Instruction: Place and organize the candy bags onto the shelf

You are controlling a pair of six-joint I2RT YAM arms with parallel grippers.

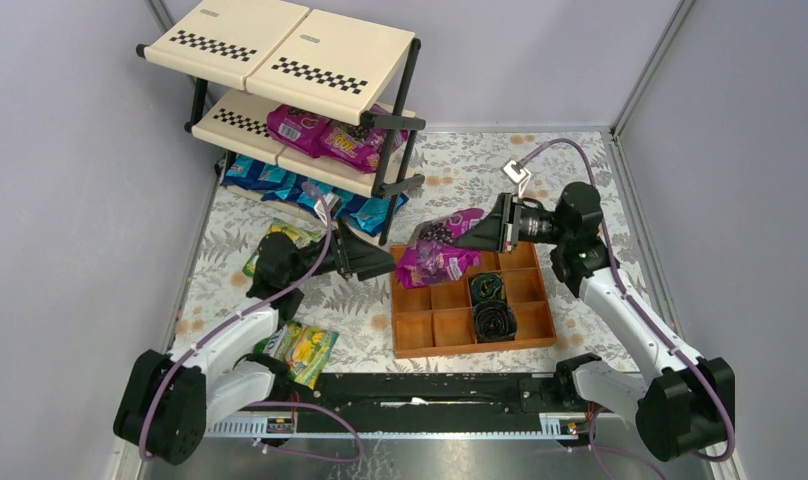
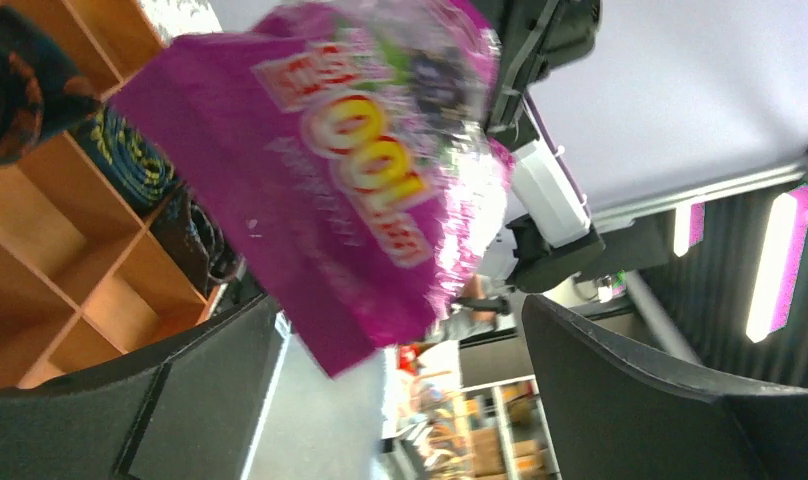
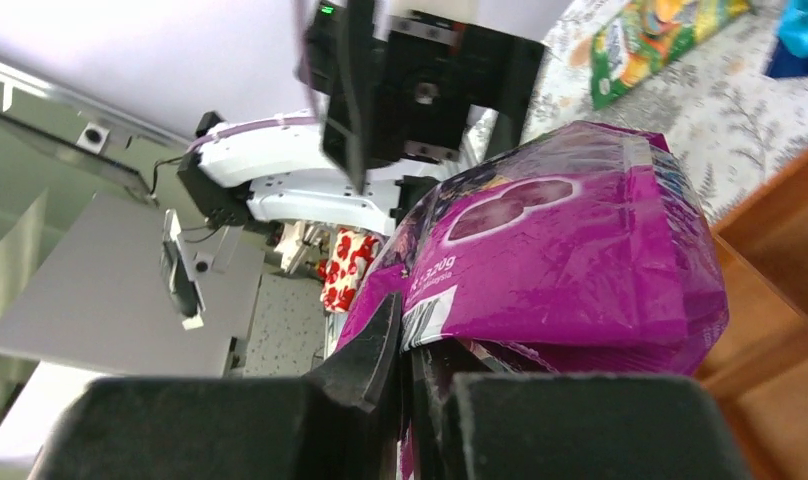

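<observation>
Top external: two shelved magenta bags (image 1: 298, 125) (image 1: 352, 146)

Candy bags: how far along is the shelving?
Done: purple bags on the shelf's middle level, blue bags at the bottom. In hand: right hand grips a purple bag over the tray's edge, open left hand facing it. Left: two green-yellow bags on the table.

Overhead, two close wrist views, shared candy bag (image 1: 435, 250)
</observation>
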